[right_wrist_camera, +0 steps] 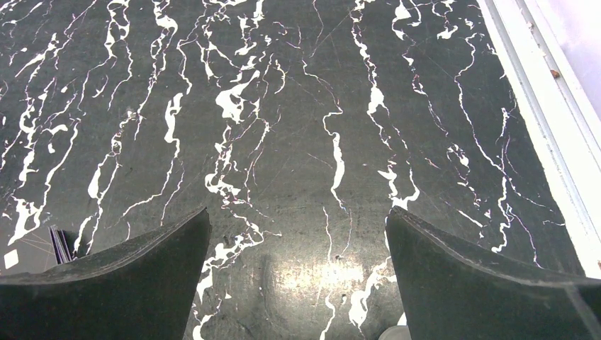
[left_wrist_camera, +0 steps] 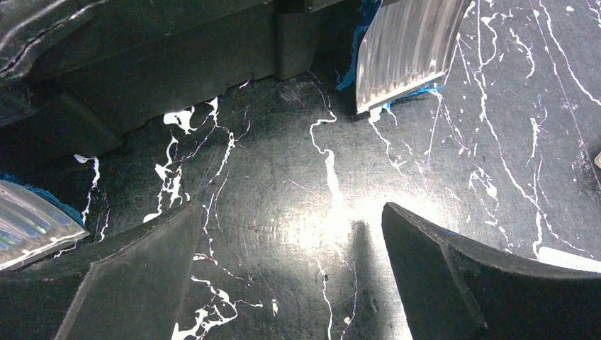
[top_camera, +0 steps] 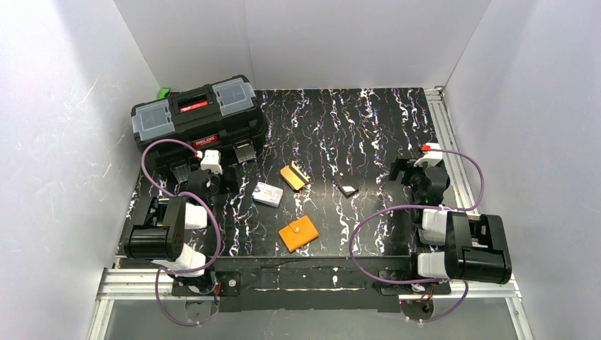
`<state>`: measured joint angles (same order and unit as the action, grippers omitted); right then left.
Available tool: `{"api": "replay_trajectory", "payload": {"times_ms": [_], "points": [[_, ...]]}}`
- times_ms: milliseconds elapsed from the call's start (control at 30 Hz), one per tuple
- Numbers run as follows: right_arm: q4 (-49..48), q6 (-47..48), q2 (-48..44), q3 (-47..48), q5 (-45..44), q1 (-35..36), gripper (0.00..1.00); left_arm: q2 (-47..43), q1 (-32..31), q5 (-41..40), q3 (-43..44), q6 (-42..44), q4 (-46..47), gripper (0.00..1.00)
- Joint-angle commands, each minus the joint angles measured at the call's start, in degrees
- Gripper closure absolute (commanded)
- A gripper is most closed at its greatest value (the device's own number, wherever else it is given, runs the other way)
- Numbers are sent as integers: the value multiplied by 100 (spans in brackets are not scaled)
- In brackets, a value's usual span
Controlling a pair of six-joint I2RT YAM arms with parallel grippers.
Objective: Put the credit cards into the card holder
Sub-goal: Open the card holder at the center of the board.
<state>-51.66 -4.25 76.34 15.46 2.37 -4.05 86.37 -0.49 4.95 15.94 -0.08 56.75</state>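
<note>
A black table (top_camera: 368,134) veined with white fills the scene, seen from above, with white walls on three sides. A big black toolbox (top_camera: 195,117) with two clear grey lid compartments sits at the far left corner.

The left gripper (top_camera: 205,180) hangs low just in front of the toolbox. Its wrist camera shows the fingers spread wide with only bare table between them (left_wrist_camera: 290,234), and a ribbed metal latch (left_wrist_camera: 407,49) of the toolbox just ahead. The right gripper (top_camera: 419,177) hovers near the table's right edge, also spread wide and holding nothing (right_wrist_camera: 298,234).

Between the two arms, near the front edge, lies the card holder (top_camera: 298,234), an orange wallet, closed flat. The cards lie apart from it, farther back (none touches it):
- a thick white printed pack of cards, to the left
- an orange card with a dark stripe (top_camera: 293,176), behind the white pack
- a small black card (top_camera: 346,188), to the right; its corner shows at the lower left of the right wrist view (right_wrist_camera: 60,244)
</note>
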Motion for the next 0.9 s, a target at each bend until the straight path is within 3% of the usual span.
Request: {"api": "replay_trajectory", "payload": {"times_ms": [0,200,300,367,467,533,667,800,867], "points": [[-176,48,-59,58,21,-25,0,-143,40,-178,130,-36,41,1],[49,-144,-202,175,-521,-13,0,-141,40,-166,140,-45,25,1],[1364,-301,-479,859,-924,50,0,-143,40,-124,150,-37,31,1],[2947,-876,-594,1582,-1389,64,0,-365,40,290,294,123,-300,1],[4178,-1705,-698,2168,-1170,71,0,-922,40,1051,1053,573,-2252,1],[4221,-2287,-927,2247,-726,59,0,-1161,38,1443,1597,842,-3805,1],[5238,-4007,-1207,2633,-206,-55,0,-1968,40,1629,1976,1100,-5262,1],[5016,-3745,-1386,2711,1298,-59,0,-2957,40,2228,2450,1485,-7205,1],[5439,-3397,-1574,2863,1075,298,0,-3341,40,2397,2776,1597,-8045,1]]}}
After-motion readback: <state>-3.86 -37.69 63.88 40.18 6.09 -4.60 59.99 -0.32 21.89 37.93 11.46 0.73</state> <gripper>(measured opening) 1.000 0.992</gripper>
